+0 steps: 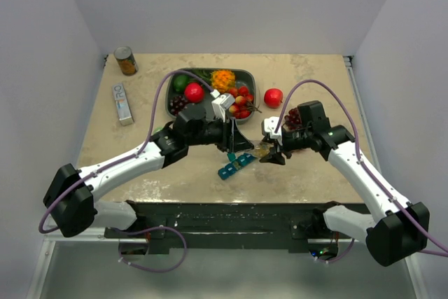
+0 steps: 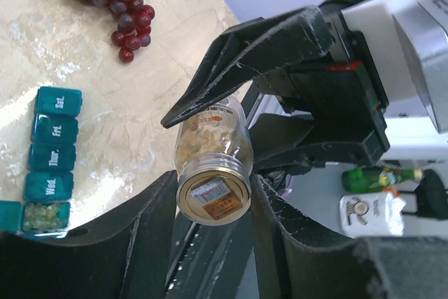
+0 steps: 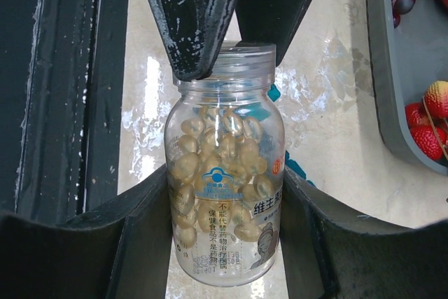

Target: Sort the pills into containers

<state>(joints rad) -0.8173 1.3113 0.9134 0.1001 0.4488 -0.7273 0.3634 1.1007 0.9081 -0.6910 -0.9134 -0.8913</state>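
Note:
A clear pill bottle (image 3: 224, 201) full of yellow softgels is held in the air between both grippers, also seen in the top view (image 1: 261, 149). My right gripper (image 3: 224, 194) is shut on its body. My left gripper (image 2: 213, 190) is shut on its cap end (image 2: 213, 197); its fingers (image 3: 192, 40) show over the neck in the right wrist view. The teal pill organiser (image 1: 235, 164) lies on the table just below and left of the bottle. In the left wrist view its lids (image 2: 52, 145) are shut, except one compartment (image 2: 45, 216) open with yellowish pills in it.
A dark grey fruit tray (image 1: 249, 76) sits behind the grippers. A red fruit (image 1: 274, 96) and dark grapes (image 1: 292, 118) lie to its right. A can (image 1: 126, 61) and a silver box (image 1: 123, 103) stand at the back left. A green bottle (image 2: 371, 176) shows beyond the table edge.

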